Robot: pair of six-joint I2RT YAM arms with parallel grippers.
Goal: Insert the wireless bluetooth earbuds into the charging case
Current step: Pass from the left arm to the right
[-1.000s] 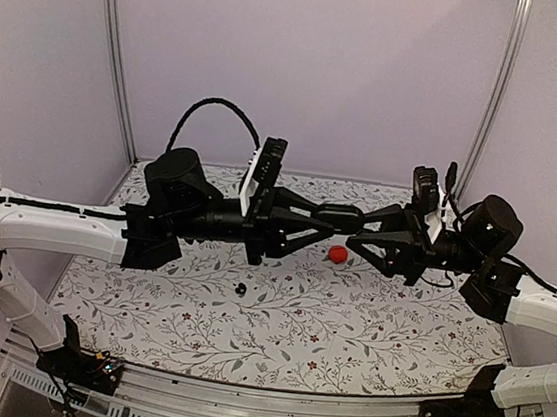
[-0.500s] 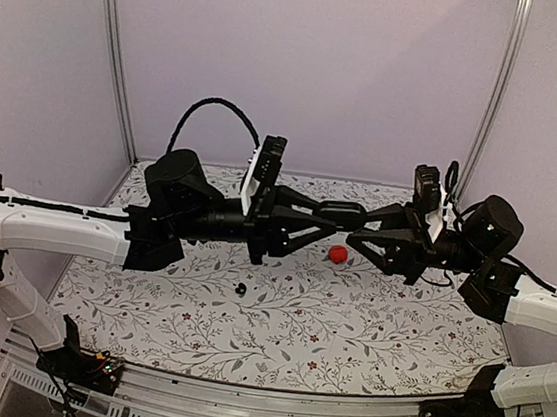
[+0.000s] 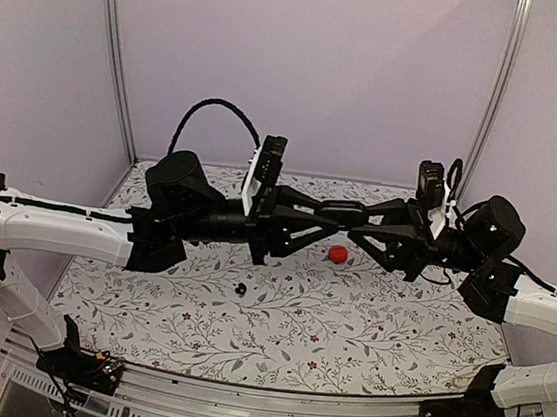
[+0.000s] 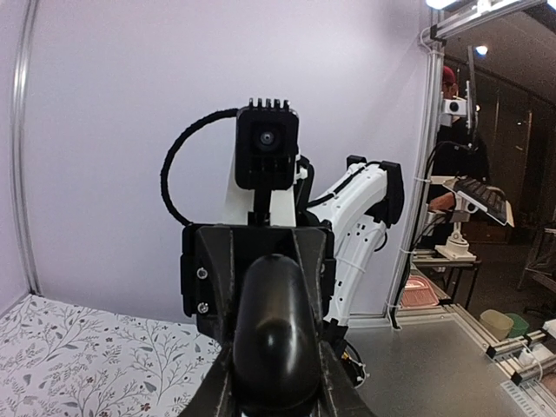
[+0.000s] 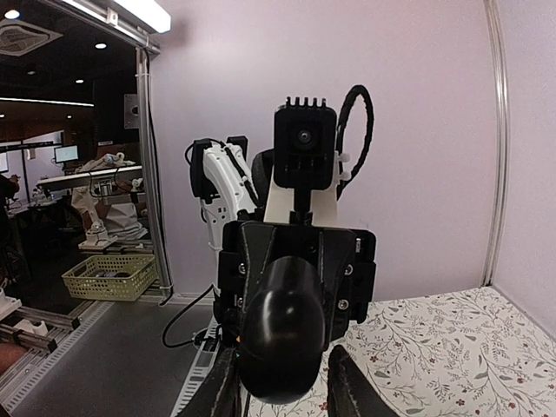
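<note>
The left jaws are closed on one end of the charging case (image 3: pixel 341 213), and the right jaws are still part open around the opposite end, with the case held between the two arms, lifted off the table (image 3: pixel 275 329) at mid-width. Both arms extend roughly level toward each other, tip to tip. In the left wrist view the case (image 4: pixel 276 334) appears as a glossy black oval body seated between the fingers (image 4: pixel 334 400), with the right arm's wrist camera directly behind it. In the right wrist view the case (image 5: pixel 280 326) sits likewise between that arm's fingers (image 5: pixel 347 387), facing the left arm's wrist camera. Whether the case lid is open or shut cannot be told from any view. One small black earbud (image 3: pixel 240 289) lies on the floral table surface, nearer the arm bases than the case and to its left, well apart from both jaws. A small red ball (image 3: pixel 338 254) lies on the table almost directly under the held case.
</note>
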